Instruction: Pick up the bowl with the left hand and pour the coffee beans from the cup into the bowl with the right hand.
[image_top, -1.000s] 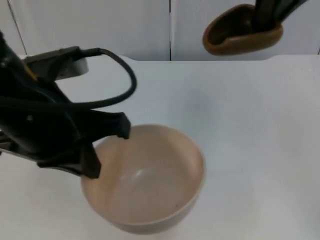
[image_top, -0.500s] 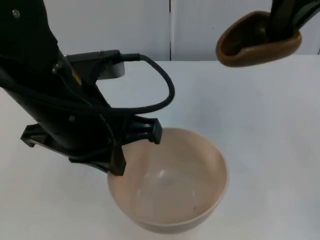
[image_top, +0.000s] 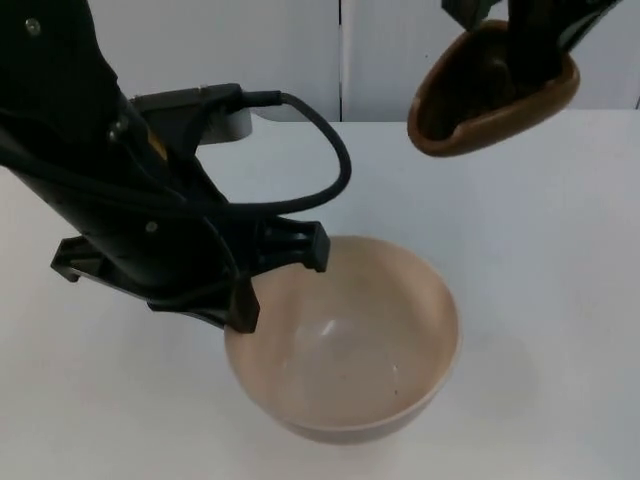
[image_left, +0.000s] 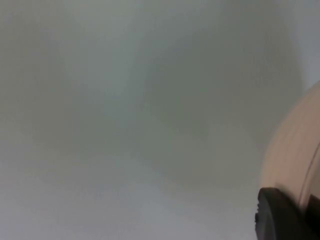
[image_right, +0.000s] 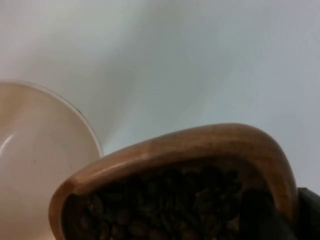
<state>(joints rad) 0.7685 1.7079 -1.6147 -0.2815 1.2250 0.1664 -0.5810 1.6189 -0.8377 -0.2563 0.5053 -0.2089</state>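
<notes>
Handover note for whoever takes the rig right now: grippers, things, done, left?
Left gripper: shut on the rim of the beige round bowl, held above the white table top. Bowl holds no beans.
Right gripper: shut on the brown wooden cup, raised near the grey partition wall, tilted toward the bowl but off to its side. Dark coffee beans all inside the cup.
Done: both things gripped, bowl lifted.
Left: bring the cup over the bowl, tip it, pour the beans.
</notes>
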